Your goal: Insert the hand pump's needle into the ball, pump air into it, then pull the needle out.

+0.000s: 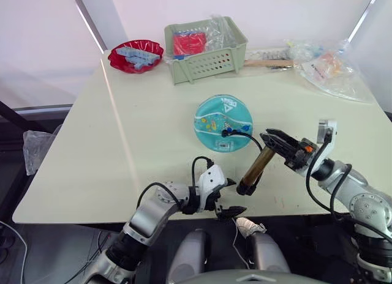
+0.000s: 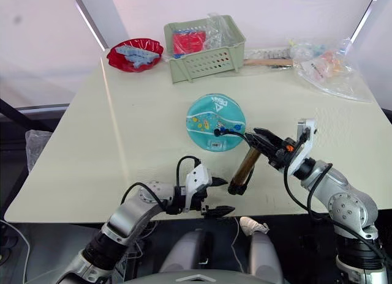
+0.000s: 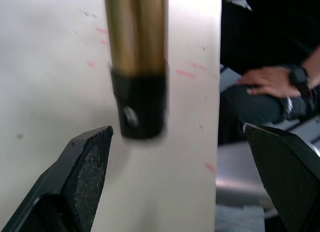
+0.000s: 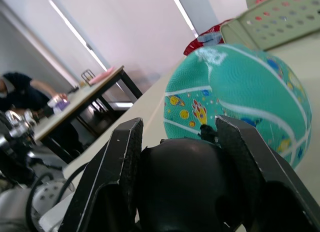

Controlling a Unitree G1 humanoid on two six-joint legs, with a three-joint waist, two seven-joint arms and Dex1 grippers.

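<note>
Hand pump [image 1: 257,168] gripped in right jaws (left jaws apparently apart, empty).

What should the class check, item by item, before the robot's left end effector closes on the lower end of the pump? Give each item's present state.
1. Right end effector clamped on the upper end of the hand pump: ok.
2. Left end effector open: ok, its fingers stand wide apart.
3. Pump's lower black end centred between those fingers: not ok, it sits close to one finger.
4. Needle seated in the ball: cannot tell. The hose ends in a fitting on the ball, but the tip is too small to see.
5. Ball resting on the table, touching no other object there: ok.
</note>
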